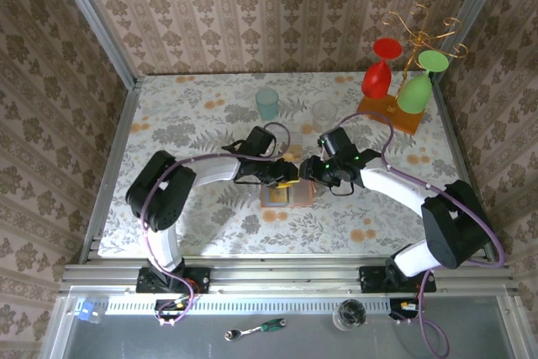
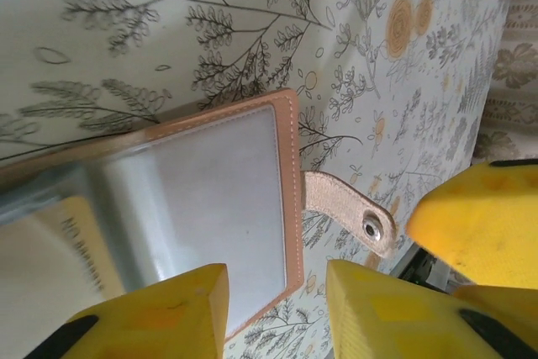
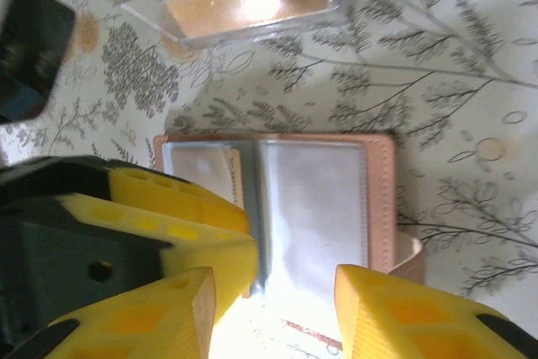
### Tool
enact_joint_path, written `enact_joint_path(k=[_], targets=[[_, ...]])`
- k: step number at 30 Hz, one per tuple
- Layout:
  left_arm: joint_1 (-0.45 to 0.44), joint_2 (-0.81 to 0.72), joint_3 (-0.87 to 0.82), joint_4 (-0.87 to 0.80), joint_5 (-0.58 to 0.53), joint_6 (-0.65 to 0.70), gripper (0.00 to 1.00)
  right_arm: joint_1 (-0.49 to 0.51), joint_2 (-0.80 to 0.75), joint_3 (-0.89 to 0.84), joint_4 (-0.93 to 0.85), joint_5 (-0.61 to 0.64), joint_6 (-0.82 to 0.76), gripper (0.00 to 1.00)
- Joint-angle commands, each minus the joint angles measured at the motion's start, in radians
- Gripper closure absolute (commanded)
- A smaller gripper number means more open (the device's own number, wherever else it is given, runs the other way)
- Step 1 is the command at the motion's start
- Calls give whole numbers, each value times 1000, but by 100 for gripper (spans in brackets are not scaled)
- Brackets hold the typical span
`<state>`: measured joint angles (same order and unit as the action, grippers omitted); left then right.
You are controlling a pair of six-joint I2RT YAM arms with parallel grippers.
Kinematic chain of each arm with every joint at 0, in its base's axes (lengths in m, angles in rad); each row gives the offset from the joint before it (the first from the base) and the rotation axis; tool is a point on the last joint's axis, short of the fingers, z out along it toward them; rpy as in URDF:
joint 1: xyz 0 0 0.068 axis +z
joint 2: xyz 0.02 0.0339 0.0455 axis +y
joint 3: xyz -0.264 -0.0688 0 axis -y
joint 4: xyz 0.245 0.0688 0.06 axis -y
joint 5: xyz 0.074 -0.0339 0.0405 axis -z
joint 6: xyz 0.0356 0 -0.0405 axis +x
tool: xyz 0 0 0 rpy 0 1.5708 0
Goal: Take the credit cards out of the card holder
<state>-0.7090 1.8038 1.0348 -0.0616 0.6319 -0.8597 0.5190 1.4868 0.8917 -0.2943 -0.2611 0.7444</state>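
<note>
Top external: flower-printed table [image 1: 193,124], enclosed by patterned wallpaper [image 1: 252,6], carries the opened card holder [image 1: 277,197]; left gripper [image 1: 290,181] and right gripper [image 1: 309,169] sit over it, jaws parted, clamping nothing.

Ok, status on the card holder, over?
Left gripper and right gripper both open, low over the card holder. Holder lies open, flat; a yellowish card in its pocket. Snap strap flopped aside, nothing blocking.

Tan-brown card holder [image 2: 218,199] with grey-blue inside, yellow fingers [image 2: 168,308], floral-patterned table [image 2: 252,23].
</note>
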Motion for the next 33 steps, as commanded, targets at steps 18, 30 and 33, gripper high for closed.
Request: enact_joint_path(k=[18,30,33], targets=[[115,-157,-239,3,-65,34,87,85,237,119,89,-112,39,66],[116,-119,-227,-44,-91,62,97,87,281,107,122,-156,45,70],[116,-110,-230,-46,-92,63,98,87,290,108,127,-161,47,70]])
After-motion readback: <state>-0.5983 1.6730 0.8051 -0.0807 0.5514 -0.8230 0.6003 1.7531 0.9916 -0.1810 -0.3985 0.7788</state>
